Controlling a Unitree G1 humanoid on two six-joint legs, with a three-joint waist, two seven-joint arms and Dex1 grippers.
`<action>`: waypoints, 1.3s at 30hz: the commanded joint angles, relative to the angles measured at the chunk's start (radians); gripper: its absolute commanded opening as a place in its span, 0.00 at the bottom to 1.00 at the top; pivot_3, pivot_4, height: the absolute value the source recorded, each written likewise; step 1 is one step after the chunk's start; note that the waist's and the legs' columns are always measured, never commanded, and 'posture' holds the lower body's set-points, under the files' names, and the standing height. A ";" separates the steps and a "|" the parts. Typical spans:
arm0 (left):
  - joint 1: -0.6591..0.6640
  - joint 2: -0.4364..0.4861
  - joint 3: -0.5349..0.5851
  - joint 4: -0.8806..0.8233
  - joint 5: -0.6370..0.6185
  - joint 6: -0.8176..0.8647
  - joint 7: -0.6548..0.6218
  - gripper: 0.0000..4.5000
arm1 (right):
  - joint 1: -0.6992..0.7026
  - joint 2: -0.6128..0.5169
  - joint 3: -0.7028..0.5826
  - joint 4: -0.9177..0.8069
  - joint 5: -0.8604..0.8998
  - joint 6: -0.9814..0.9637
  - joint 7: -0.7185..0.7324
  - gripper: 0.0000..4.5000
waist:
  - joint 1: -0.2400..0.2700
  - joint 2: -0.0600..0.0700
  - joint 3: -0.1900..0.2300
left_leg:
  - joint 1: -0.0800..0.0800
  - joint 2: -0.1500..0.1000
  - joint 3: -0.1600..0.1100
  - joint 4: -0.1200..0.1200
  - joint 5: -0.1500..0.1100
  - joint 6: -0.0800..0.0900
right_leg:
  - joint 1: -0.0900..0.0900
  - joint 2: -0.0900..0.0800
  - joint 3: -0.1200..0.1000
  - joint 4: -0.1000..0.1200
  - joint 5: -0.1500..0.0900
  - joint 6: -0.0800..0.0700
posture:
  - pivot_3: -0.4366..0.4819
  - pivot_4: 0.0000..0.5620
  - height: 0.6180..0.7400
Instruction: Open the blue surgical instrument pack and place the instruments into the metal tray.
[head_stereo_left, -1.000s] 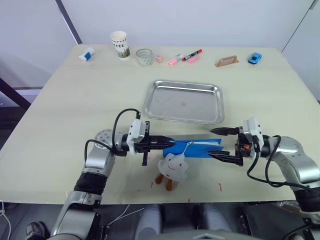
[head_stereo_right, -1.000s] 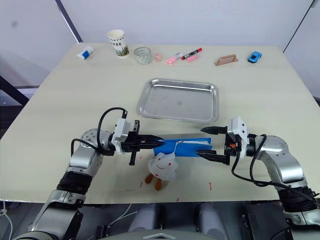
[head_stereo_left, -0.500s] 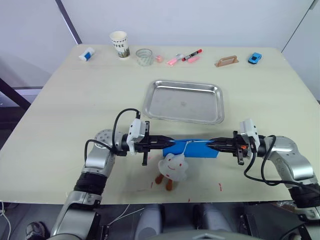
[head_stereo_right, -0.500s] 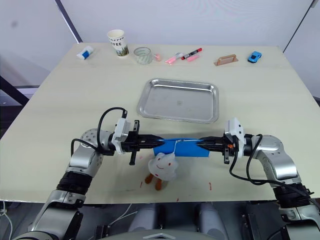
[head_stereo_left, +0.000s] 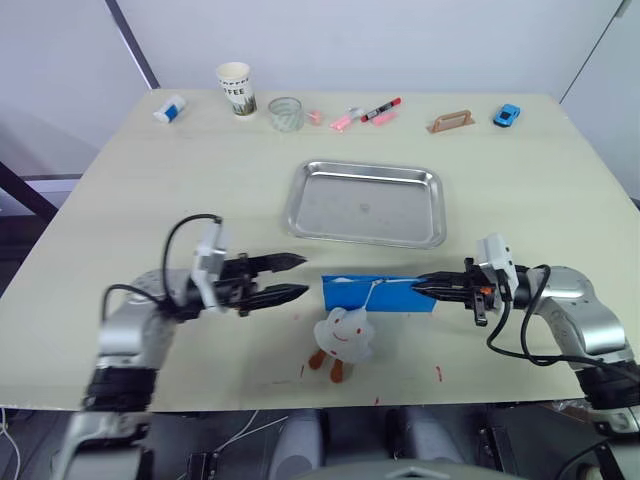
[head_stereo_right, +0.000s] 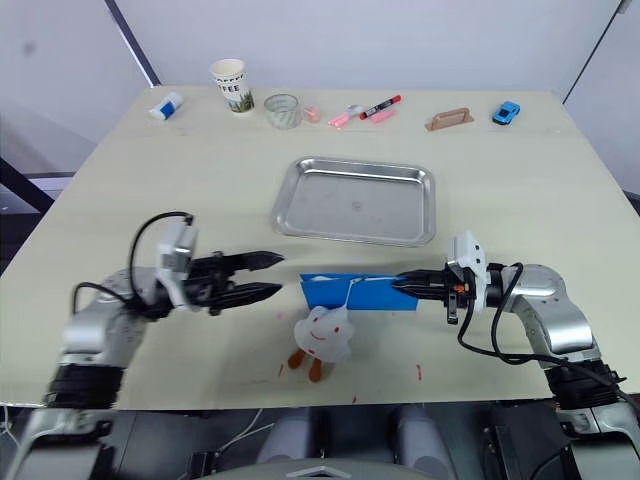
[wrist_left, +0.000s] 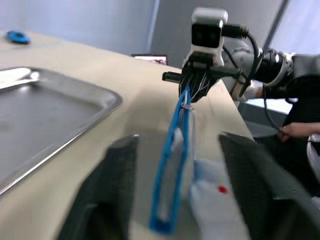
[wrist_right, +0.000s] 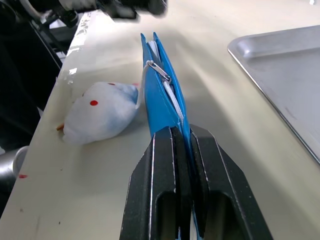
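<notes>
The blue surgical instrument pack (head_stereo_left: 378, 293) stands on its long edge on the table in front of the metal tray (head_stereo_left: 365, 205), which holds nothing. My right gripper (head_stereo_left: 420, 288) is shut on the pack's right end; the right wrist view shows the fingers (wrist_right: 202, 165) pinching the blue fabric (wrist_right: 162, 95). My left gripper (head_stereo_left: 300, 277) hovers open a short way left of the pack, touching nothing. A white plush toy (head_stereo_left: 343, 337) hangs by a cord from the zipper. The instruments are hidden from view.
Along the far edge sit a paper cup (head_stereo_left: 235, 88), a glass (head_stereo_left: 286, 113), pink and red markers (head_stereo_left: 365, 113), a wooden block (head_stereo_left: 450, 122), a blue toy car (head_stereo_left: 507, 115) and a small white-and-blue item (head_stereo_left: 170, 108).
My left gripper has let go of the pack's left end, opened and pulled back to the left. My right gripper shut on the right end and still holds it.
</notes>
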 joint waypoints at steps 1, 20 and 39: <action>0.048 0.048 0.051 -0.108 -0.078 0.093 0.003 0.99 | -0.031 -0.014 -0.024 -0.002 0.007 -0.009 0.011 0.00 | 0.005 0.000 0.000 | 0.000 0.000 0.000 0.000 0.000 0.000 | 0.000 0.000 0.000 0.000 0.000 0.000 | 0.48 0.27 1.00; 0.167 -0.057 -0.198 -0.310 0.181 0.035 0.255 0.99 | -0.063 -0.026 -0.006 0.053 -0.020 -0.003 0.035 0.00 | 0.004 0.000 0.000 | 0.000 -0.001 0.001 0.000 0.000 0.000 | 0.000 0.000 0.001 0.000 0.000 0.000 | 0.48 0.27 1.00; 0.150 -0.109 -0.267 -0.276 0.235 -0.063 0.258 0.02 | -0.080 -0.015 0.008 0.071 -0.035 -0.008 0.046 0.00 | 0.003 0.001 0.000 | 0.001 -0.001 0.001 0.000 0.000 0.000 | 0.000 0.000 0.001 0.000 0.000 0.000 | 0.48 0.27 1.00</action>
